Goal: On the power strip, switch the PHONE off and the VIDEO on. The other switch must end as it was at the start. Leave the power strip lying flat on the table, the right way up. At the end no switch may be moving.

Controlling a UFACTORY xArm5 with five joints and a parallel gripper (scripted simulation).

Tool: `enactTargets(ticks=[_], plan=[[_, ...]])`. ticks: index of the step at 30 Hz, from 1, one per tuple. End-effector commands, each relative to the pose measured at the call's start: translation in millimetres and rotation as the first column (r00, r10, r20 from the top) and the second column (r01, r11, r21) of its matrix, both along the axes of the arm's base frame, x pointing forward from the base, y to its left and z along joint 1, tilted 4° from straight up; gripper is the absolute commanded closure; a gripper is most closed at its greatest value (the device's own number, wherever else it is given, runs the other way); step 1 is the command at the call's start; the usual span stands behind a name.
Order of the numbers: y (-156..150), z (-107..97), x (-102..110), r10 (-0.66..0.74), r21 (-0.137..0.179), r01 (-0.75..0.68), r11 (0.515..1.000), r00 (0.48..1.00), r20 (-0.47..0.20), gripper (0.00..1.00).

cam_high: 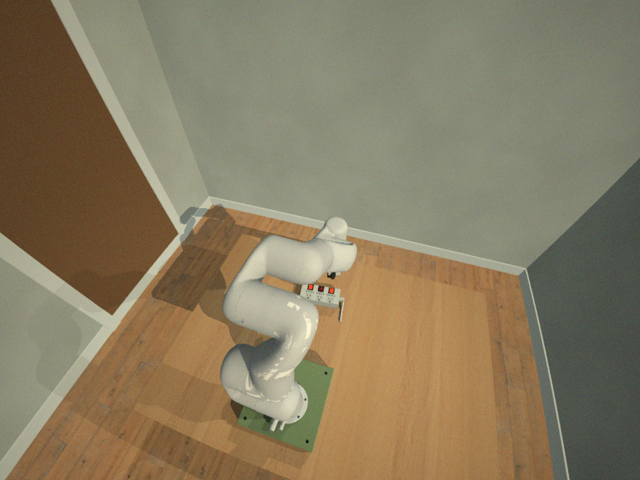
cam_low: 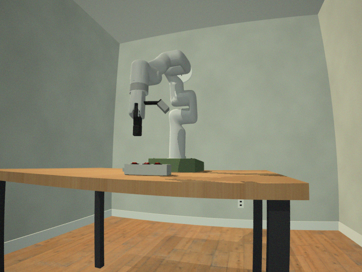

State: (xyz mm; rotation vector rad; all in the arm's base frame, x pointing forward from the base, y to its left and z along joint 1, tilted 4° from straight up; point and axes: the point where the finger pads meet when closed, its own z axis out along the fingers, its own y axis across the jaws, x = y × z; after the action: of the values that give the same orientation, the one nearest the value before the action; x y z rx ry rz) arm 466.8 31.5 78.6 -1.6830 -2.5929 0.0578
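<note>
Matte grey-green walls are boxing in your rig, w/ plank flooring below. You're looking at a thick wood-grain table (cam_low: 204, 187) on dark square legs, smooth slab top. Your glossy white arm (cam_low: 178, 96), all rounded tube segments, is rising from a flat green base plate (cam_high: 316, 407) bolted at the corners and folding fwd over the work area. A grey boxy power strip (cam_low: 146, 169) is lying flat, right way up, on the table just in front of the base; 3 red rocker switches (cam_high: 321, 288) are sitting in a row on top, labels too small to read. Your black gripper (cam_low: 136, 130) is hanging vertically, well above the strip's left end, fingers clenched together w/ nothing between them.
</note>
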Motion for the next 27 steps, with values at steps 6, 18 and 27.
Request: enactTargets(ticks=[6,18,27], plan=[[-1.9,7.4,3.3,0.19,0.027,-0.188,0.982,0.975,-0.117,1.0],[-1.9,7.4,3.3,0.19,0.027,-0.188,0.982,0.975,-0.117,1.0],[-1.9,7.4,3.3,0.19,0.027,-0.188,0.982,0.975,-0.117,1.0]])
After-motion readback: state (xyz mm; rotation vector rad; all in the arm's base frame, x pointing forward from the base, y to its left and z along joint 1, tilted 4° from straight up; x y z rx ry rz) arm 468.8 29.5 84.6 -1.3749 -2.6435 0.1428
